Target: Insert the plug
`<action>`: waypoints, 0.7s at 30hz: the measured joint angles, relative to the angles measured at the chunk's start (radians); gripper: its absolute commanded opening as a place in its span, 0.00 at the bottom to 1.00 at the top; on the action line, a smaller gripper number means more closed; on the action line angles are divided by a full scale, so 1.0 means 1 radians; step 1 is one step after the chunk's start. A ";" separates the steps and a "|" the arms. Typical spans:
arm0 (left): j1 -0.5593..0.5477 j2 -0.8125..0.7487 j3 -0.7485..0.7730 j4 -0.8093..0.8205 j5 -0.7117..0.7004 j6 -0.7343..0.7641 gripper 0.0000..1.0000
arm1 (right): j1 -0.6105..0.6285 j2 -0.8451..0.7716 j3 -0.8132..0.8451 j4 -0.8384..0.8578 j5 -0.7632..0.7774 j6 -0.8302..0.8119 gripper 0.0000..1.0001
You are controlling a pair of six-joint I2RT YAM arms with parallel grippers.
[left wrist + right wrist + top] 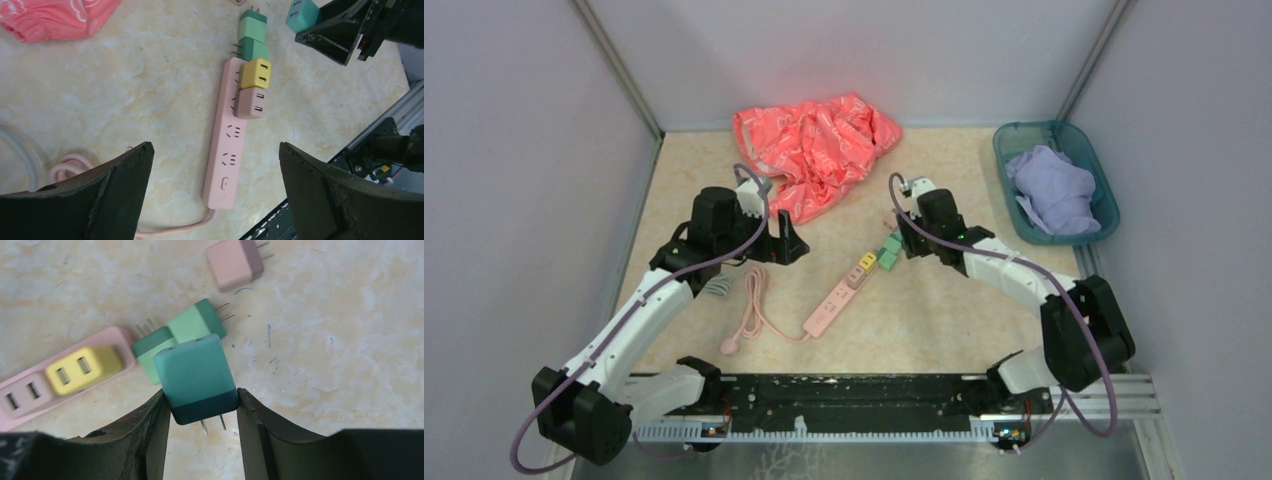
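Note:
A teal plug (195, 375) hangs off the table with its two prongs pointing back toward the wrist, and my right gripper (202, 397) is shut on its dark base. It hovers just past the far end of the pink power strip (227, 145), where a yellow plug (255, 73) and a brownish-pink plug (251, 102) sit in sockets. Two green plugs (192, 322) lie loose beside that end. My left gripper (215, 150) stands wide open above the strip's switch end, holding nothing. From above, the right gripper (902, 240) and left gripper (784, 245) flank the strip (836, 303).
A loose pink plug (234, 262) lies on the table beyond the green ones. A crumpled pink-red cloth (814, 150) lies at the back. A teal basket (1104, 185) with lavender cloth stands at the back right. The strip's pink cord (752, 310) coils to the left.

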 measured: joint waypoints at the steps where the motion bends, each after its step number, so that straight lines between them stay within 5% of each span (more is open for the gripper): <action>1: 0.000 0.005 0.000 0.003 0.015 -0.007 1.00 | 0.018 -0.024 -0.015 0.000 0.001 0.000 0.28; 21: -0.018 0.069 -0.102 0.229 0.294 -0.228 0.92 | 0.342 -0.361 -0.302 0.284 -0.014 -0.122 0.26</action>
